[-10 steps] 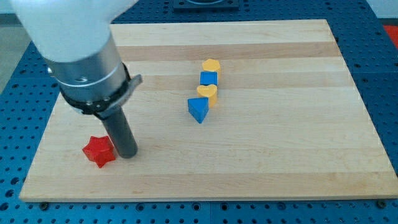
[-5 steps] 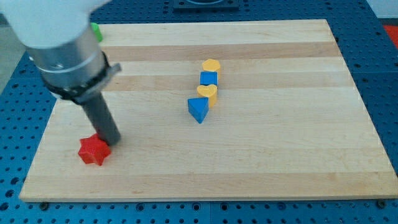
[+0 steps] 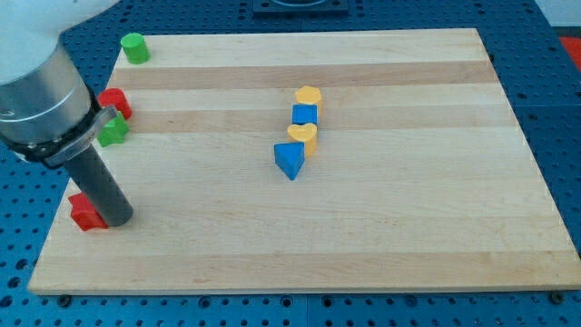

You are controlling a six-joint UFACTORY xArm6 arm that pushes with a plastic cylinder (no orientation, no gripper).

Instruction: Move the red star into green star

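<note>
Blue pegboard (image 3: 554, 82) framed the pale wooden worktop (image 3: 408, 236), and the trouble sat at its left edge. The red star (image 3: 84, 212) lay touching the tip (image 3: 119, 219) on the tip's left, very near the worktop's left border. The arm carried no fingers at all, only the dark rod, so there was nothing to stand apart or closed.

The green star (image 3: 115, 133) lay up the view from the tip, partly hidden behind the arm's grey body, well apart from the red star. With the tip on the star's right side, I judged any further leftward push could send the star off the worktop. To drive it toward the green star, the tip would need to come round below it, with little room left there.

Just beyond the green star sat another red block (image 3: 116, 102), its shape unclear; an overshoot might knock it or scatter both. The green cylinder (image 3: 134, 46) at the top corner and the yellow and blue blocks (image 3: 305, 114), far to the tip's right, looked safely out of reach.
</note>
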